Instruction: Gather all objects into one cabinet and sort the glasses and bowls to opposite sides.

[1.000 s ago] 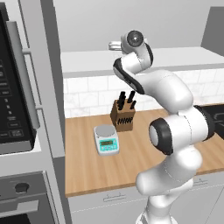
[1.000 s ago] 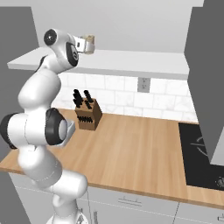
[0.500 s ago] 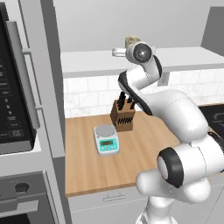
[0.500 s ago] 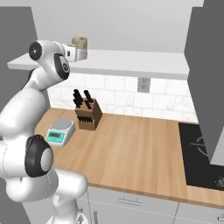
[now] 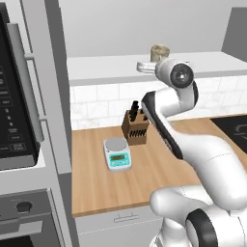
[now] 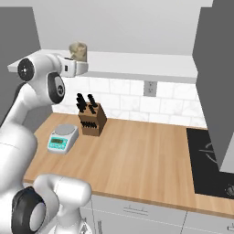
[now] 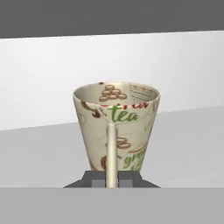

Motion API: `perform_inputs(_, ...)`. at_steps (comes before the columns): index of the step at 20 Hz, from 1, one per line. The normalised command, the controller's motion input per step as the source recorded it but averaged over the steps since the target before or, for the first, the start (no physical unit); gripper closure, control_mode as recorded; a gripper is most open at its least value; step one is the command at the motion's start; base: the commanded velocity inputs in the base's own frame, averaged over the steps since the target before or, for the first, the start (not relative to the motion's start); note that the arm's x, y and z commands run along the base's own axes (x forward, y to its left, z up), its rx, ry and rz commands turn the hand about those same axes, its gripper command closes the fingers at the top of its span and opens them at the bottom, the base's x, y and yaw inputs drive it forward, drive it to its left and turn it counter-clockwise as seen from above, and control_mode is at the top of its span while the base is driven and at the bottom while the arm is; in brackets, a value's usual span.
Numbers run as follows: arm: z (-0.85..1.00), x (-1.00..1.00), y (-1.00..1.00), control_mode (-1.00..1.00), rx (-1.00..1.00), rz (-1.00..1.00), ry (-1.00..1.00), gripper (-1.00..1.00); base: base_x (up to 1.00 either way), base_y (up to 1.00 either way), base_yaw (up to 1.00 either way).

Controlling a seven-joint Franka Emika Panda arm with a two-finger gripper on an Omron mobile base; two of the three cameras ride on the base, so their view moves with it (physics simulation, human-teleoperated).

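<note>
From the left base view, the beige tumbler (image 5: 159, 52) stands upright above the thick white floor slab of the cabinet (image 5: 106, 65), at about 1 o'clock from the middle of the frame, with the arm's white wrist just below and beside it at 4 o'clock; the gripper itself is visible to the left of that wrist. On the wooden counter (image 5: 159, 166) below, a knife block (image 5: 135, 128) stands near the tiled wall and a teal kitchen scale (image 5: 117, 153) lies at 7 o'clock from it, close but apart. From the right base view, the tumbler (image 6: 78, 50) sits at 11 o'clock in the frame, over the left end of the cabinet floor (image 6: 137, 65), the white hand reaching to it from the left. The knife block (image 6: 92, 120) is below it at 6 o'clock, the scale (image 6: 62, 138) further to 7 o'clock, and a black hob (image 6: 208, 162) lies at 3 o'clock on the counter (image 6: 137, 155). In the hand view, the tumbler (image 7: 116, 127), printed with "tea" lettering, rises straight ahead against the pale back wall; the gripper (image 7: 112, 180) is pinched tight on its handle, a thin pale strip of the tumbler running up between the dark tips.
</note>
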Motion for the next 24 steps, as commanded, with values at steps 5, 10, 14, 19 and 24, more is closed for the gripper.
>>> perform_inputs(5,0.43,-1.0,-0.21,-1.0,0.0,0.02,0.1,1.0,0.0,0.0,0.0)
perform_inputs(10,0.08,-1.0,-0.27,-1.0,0.0,0.02,0.18,1.0,0.0,0.0,0.0)
perform_inputs(14,-0.01,-1.0,-0.23,-1.0,0.0,0.01,0.26,1.0,0.0,0.0,0.0)
perform_inputs(19,-0.26,-0.93,-0.13,-1.0,0.0,0.0,0.24,1.0,0.0,0.0,0.0)
perform_inputs(24,-0.4,-0.53,-0.01,-1.0,0.0,0.0,0.02,1.0,0.0,0.0,0.0)
